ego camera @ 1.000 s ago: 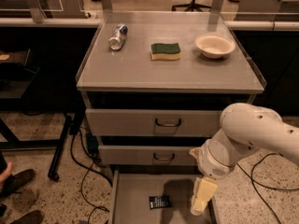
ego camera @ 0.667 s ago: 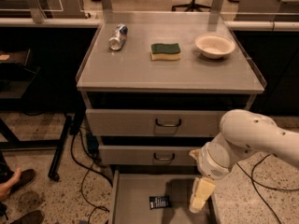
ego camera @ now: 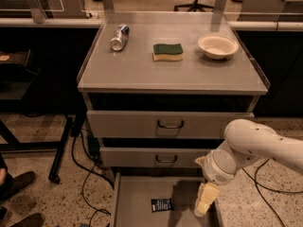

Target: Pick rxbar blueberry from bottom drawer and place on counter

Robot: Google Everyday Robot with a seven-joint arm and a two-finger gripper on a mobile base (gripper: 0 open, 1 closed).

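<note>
The rxbar blueberry (ego camera: 162,205), a small dark wrapper with white lettering, lies flat on the grey floor of the open bottom drawer (ego camera: 137,207). My gripper (ego camera: 204,203) hangs from the white arm over the drawer's right side, to the right of the bar and apart from it. The counter (ego camera: 142,72) is the grey top of the cabinet above.
On the counter lie a tipped can (ego camera: 120,37), a green-and-yellow sponge (ego camera: 168,51) and a white bowl (ego camera: 218,46). Two handled drawers (ego camera: 169,124) are shut above the open one. Cables (ego camera: 85,174) trail on the floor at left. A shoe (ego camera: 16,183) shows at the lower left.
The arm and gripper have shifted slightly right and lower over the drawer. The bar has not moved.
</note>
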